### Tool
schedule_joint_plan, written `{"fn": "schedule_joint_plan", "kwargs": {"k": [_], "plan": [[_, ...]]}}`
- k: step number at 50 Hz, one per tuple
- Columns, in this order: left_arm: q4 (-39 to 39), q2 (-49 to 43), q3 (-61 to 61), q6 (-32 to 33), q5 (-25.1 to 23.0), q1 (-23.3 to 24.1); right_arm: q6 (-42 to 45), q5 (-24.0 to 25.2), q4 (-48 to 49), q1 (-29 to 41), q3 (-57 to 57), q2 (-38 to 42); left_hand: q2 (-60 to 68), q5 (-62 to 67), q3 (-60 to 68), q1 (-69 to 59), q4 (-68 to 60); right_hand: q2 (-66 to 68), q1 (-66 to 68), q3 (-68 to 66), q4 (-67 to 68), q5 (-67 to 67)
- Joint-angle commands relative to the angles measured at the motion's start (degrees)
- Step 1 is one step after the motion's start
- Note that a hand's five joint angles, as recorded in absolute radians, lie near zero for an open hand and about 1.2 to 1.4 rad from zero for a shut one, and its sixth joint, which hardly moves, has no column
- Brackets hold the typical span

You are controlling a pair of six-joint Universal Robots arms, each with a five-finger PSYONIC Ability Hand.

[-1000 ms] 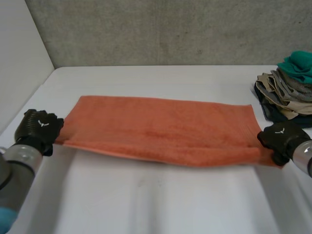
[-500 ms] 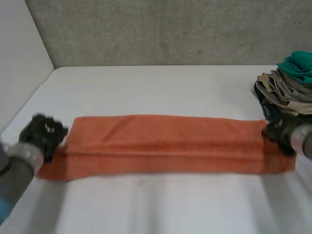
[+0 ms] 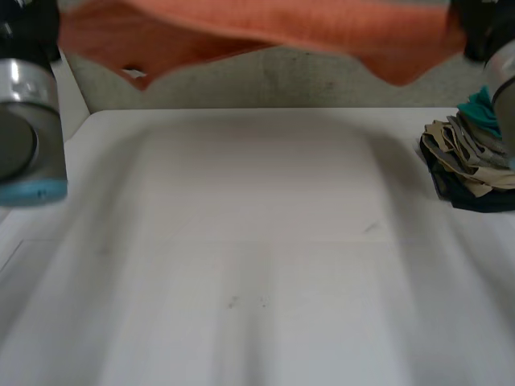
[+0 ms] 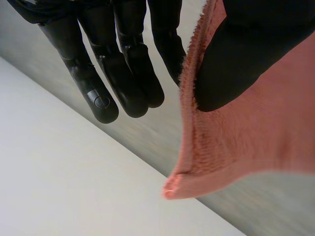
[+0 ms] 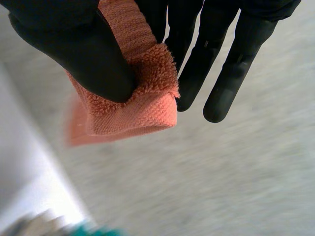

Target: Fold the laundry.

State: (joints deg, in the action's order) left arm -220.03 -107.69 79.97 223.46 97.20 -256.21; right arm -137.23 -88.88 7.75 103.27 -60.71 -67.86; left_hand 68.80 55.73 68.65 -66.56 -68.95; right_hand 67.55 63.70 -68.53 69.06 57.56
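A grey concrete wall stands behind the white tabletop (image 3: pixel 257 241). In the head view, the orange towel (image 3: pixel 265 24) hangs in the air above the far edge of the tabletop and touches nothing on it. It is stretched between the two arms, and its lower edge sags in soft waves. The left arm (image 3: pixel 28 121) shows a grey metal joint with a light-blue cap. At the right edge of the tabletop, near the far corner, lies a stack of folded laundry (image 3: pixel 471 157) in beige, teal and dark blue.

In the left wrist view, the left robot hand (image 4: pixel 123 64) pinches the towel just above one corner, its thumb pressed on the fuzzy cloth; the other fingers are straight. The corner has a flat hem.

In the right wrist view, the right robot hand (image 5: pixel 221 59) pinches another corner, bunched under the thumb. Here the cloth shows terry loops and a woven hem band.
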Motion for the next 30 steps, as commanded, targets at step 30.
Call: {"fn": "schedule_joint_plan", "kwargs": {"k": [30], "plan": [[2.2, -3.7, 24.1, -0.8, -1.4, 3.4, -11.1, 5.6, -13.7, -3.3, -18.2, 5.6, 11.2, 14.3, 11.4, -13.4, -11.0, -42.3, -38.5, 43.3, -43.8, -42.4]]}}
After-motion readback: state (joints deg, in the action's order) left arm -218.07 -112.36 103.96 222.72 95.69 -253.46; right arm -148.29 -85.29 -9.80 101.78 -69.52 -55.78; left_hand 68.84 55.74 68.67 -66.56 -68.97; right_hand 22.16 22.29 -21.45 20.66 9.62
